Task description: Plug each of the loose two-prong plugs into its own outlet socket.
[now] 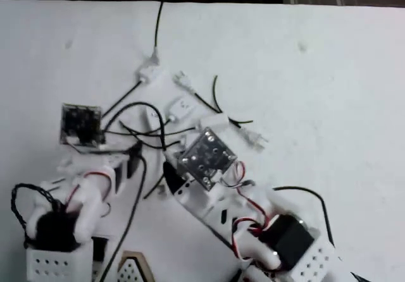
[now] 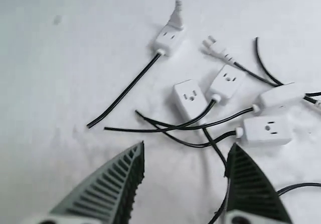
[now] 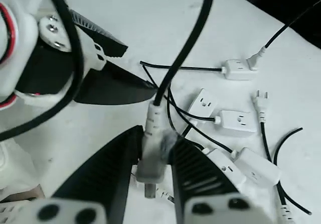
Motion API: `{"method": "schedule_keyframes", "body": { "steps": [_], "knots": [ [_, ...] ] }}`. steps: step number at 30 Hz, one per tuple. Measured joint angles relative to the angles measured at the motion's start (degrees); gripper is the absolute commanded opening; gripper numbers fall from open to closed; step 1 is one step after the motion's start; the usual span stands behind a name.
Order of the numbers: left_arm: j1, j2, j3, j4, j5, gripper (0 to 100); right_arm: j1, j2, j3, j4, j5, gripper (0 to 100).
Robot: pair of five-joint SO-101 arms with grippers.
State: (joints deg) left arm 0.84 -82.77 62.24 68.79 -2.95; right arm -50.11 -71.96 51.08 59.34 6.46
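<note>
Readable text: none in any view;
Outlet sockets (image 2: 189, 97): white faces showing slots only; no print legible;
Plug (image 3: 152, 148): pale body; no marking can be made out;
Circuit board (image 1: 81, 124): dark square toward the left edge of the table (image 1: 329, 73); any lettering on it is too blurred to read

Your white table (image 1: 329, 73) carries a tangle of black cords (image 2: 125, 91) and several white outlet sockets (image 2: 226, 82) lying close together. The far socket (image 2: 168, 38) has a plug seated. One loose two-prong plug (image 2: 213, 47) lies near it, and a second plug (image 1: 255, 138) lies beyond the cluster.
</note>
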Motion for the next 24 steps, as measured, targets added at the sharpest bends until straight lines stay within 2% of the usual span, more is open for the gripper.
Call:
{"method": "schedule_keyframes", "body": {
  "steps": [3,7,11,20,24],
  "knots": [
    [3.16,-5.27,2.55,-0.7,0.0,25,-0.44,0.09,2.99,-2.37,-0.09,1.8],
    [5.01,-13.01,5.71,-0.7,-0.09,18,-0.44,0.09,5.45,-4.84,-0.18,1.8],
    [6.77,-18.9,7.65,-0.7,-1.32,17,-0.62,0.0,8.09,-6.95,-0.18,1.8],
    [12.04,-20.66,8.62,0.44,-4.22,17,-4.13,0.09,10.73,-8.35,-0.18,1.8],
    [12.4,-20.66,8.62,1.58,-5.71,17,-4.13,0.44,11.16,-8.35,-0.18,1.8]
  ]
}}
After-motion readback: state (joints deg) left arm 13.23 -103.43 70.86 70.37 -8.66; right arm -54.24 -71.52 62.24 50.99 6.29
